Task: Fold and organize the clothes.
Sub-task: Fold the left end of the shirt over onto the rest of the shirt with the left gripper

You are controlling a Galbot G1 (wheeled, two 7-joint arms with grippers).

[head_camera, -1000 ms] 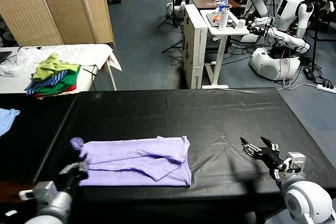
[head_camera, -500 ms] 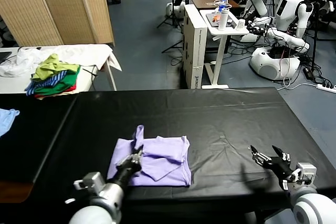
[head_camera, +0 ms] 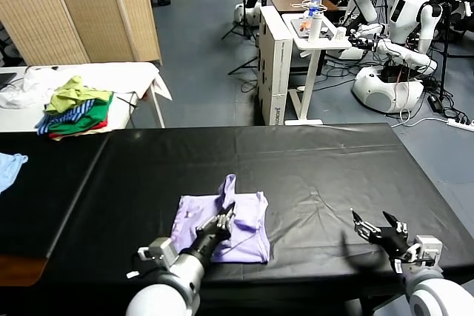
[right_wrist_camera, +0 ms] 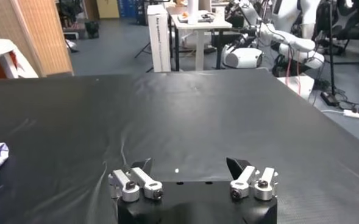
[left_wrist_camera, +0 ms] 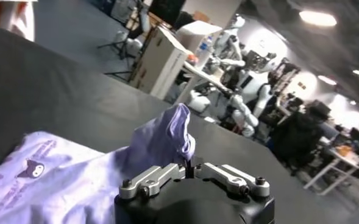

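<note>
A pale lavender T-shirt (head_camera: 235, 221) lies partly folded on the black table (head_camera: 311, 160), low and left of centre in the head view, as the left gripper (head_camera: 224, 217) pinches a raised peak of its fabric and holds it above the folded layers. In the left wrist view the jaws are closed on that bunched cloth (left_wrist_camera: 167, 137), with a small dark purple print (left_wrist_camera: 33, 170) showing on the flat part below. The right gripper (head_camera: 378, 229) waits at the lower right of the head view, jaws spread wide and holding nothing, well apart from the shirt.

The risk lies in the thin cloth. The pinch takes only a small tuft, so the fabric could slip free mid-fold and drop in a crumpled heap. A pull carried too far to the right could drag the lower layers along the slick table cover and undo the fold beneath. With the other arm standing off, nothing pins the shirt down.
</note>
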